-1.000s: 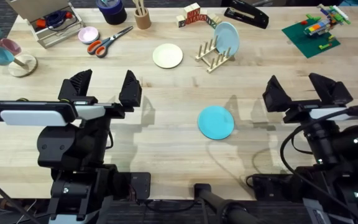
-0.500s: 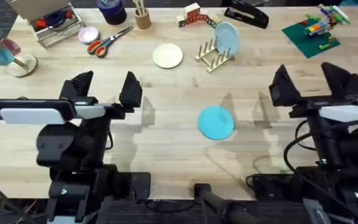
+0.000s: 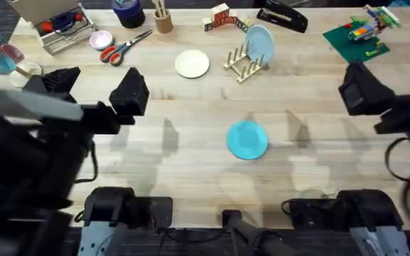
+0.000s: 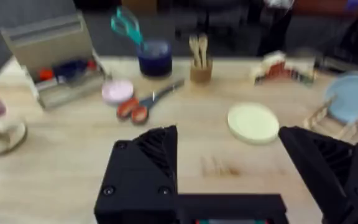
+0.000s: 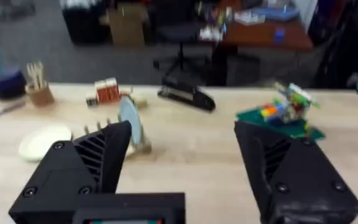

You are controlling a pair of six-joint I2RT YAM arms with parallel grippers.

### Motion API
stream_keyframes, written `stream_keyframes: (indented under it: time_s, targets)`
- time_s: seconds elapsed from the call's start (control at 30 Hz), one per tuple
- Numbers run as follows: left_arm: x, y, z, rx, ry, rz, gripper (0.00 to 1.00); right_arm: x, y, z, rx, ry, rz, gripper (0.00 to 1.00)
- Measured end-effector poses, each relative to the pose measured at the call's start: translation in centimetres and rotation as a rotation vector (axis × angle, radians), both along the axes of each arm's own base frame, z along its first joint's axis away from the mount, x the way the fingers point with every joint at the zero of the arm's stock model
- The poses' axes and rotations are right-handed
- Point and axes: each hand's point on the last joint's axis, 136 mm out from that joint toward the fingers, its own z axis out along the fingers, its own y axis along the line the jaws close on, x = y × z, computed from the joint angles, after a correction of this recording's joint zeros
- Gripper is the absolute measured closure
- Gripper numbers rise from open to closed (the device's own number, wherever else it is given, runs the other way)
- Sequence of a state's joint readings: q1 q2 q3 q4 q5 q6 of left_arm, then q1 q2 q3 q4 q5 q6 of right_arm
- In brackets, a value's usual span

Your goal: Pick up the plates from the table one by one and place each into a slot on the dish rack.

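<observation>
Black fingers of both grippers, left [image 3: 95,89] and right [image 5: 182,168], stand wide apart, empty, raised for reaching. Nearest, the turquoise plate [image 3: 248,139] lies flat mid-table [image 3: 191,171]; farther left lies the cream plate [image 3: 192,63], beside the dish rack [image 3: 242,65].

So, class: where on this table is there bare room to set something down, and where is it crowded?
Bare wood lies between the cream plate and the turquoise plate, and right of the dish rack toward the green brick model. The far edge is crowded: scissors, pink dish, stapler.
</observation>
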State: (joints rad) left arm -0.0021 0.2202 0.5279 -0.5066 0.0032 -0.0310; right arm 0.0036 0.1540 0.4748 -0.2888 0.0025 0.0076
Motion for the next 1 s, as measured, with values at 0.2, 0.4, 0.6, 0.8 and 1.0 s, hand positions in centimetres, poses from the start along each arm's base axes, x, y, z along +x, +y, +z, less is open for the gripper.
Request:
stream_keyframes:
  time_s: [0.2,0.4,0.6,0.8,1.0]
  targets:
    - [0.2,0.0,0.9,0.000,0.240,-0.002,0.008,-0.2,0.0,0.5,-0.001,0.215,0.000,0.005]
    - [2.1,-0.7,0.5,-0.016,0.422,-0.039,0.008,0.3,0.0,0.3,-0.002,0.418,0.000,0.005]
    - [4.5,-1.8,-1.0,-0.048,0.558,-0.096,0.008,1.8,0.0,-0.7,-0.002,0.583,0.000,0.007]
    - [5.5,-2.2,-1.6,-0.060,0.596,-0.114,0.008,3.5,0.0,-1.8,-0.002,0.652,0.000,0.006]
    - [5.5,-2.6,-1.8,-0.073,0.608,-0.136,0.008,3.9,0.0,-2.6,-0.003,0.686,0.000,0.005]
